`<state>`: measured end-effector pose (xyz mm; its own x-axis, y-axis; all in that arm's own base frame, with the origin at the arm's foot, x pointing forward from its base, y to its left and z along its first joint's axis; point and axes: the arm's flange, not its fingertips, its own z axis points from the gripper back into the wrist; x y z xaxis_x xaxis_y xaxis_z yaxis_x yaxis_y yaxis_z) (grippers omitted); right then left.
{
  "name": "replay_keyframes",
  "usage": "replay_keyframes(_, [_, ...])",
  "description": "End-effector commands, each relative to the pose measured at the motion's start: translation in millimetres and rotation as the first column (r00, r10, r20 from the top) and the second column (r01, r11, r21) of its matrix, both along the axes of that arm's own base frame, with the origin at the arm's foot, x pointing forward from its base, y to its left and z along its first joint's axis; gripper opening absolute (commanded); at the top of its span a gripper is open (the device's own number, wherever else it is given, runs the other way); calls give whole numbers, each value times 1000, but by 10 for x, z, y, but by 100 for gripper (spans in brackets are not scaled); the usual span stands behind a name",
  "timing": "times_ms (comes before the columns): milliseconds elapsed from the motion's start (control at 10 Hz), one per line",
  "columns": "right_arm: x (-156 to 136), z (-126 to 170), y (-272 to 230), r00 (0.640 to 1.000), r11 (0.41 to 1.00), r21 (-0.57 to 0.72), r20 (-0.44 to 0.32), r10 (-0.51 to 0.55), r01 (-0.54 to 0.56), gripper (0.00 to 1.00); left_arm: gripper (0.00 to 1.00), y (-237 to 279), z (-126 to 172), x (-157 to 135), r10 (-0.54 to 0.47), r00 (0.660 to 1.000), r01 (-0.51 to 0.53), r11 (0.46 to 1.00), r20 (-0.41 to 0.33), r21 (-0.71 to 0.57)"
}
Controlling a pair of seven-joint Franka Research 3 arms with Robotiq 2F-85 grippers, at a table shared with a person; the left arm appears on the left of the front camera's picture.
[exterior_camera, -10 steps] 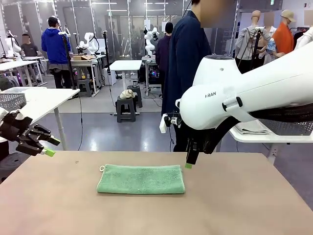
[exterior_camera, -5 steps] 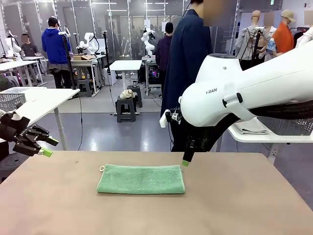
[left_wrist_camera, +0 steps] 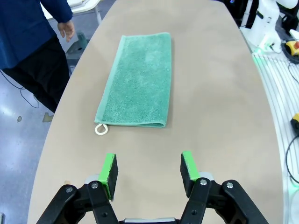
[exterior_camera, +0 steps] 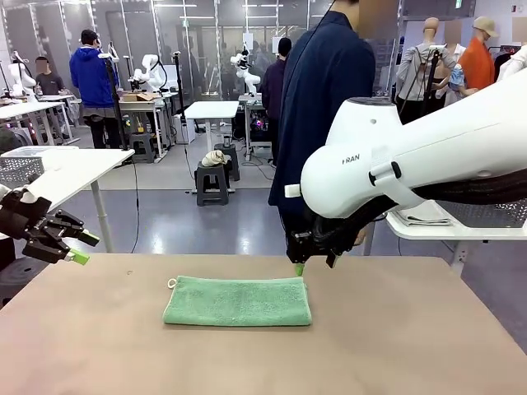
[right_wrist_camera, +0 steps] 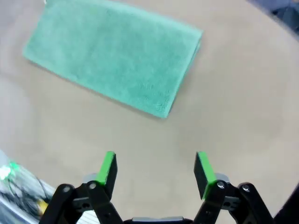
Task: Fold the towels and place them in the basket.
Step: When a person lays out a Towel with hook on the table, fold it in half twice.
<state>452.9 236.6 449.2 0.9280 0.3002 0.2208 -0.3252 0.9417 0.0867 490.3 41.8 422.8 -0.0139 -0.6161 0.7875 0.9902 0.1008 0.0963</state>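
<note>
towel (exterior_camera: 238,301) is being ringed by bare bench (exterior_camera: 395,346); left claw (left_wrist_camera: 148,164) and right claw (right_wrist_camera: 156,167) are being held open, empty; "fran" is being shown on right arm (exterior_camera: 428,156).

The towel (exterior_camera: 238,301) lies on the table (exterior_camera: 395,346) at the middle of the front view, long side running left to right. The left gripper (exterior_camera: 84,248) hangs at the frame's left edge, well apart from it. The right gripper (exterior_camera: 300,267) hovers by its upper right corner, before the person (exterior_camera: 321,107) behind the table.
</note>
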Motion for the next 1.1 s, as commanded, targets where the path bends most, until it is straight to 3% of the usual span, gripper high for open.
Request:
replay_keyframes(0, [42,-12,167,975,974,50,9,-223,222,83,69,-1,3,-7,1,1000,-1,1000,0,-1])
replay_keyframes(100, [72,-49,167,953,951,72,-11,-301,301,83,69,-1,3,-7,1,1000,-1,1000,0,-1])
replay_keyframes(200, [89,-74,169,951,947,89,1,-311,309,83,69,-1,3,-7,1,1000,-1,1000,0,-1])
replay_keyframes(800, [56,-53,95,956,952,85,-22,-294,295,83,69,-1,3,-7,1,1000,-1,1000,0,-1])
replay_keyframes(1000, [121,-201,141,955,952,78,-30,-294,296,83,69,-1,3,-7,1,1000,-1,1000,0,-1])
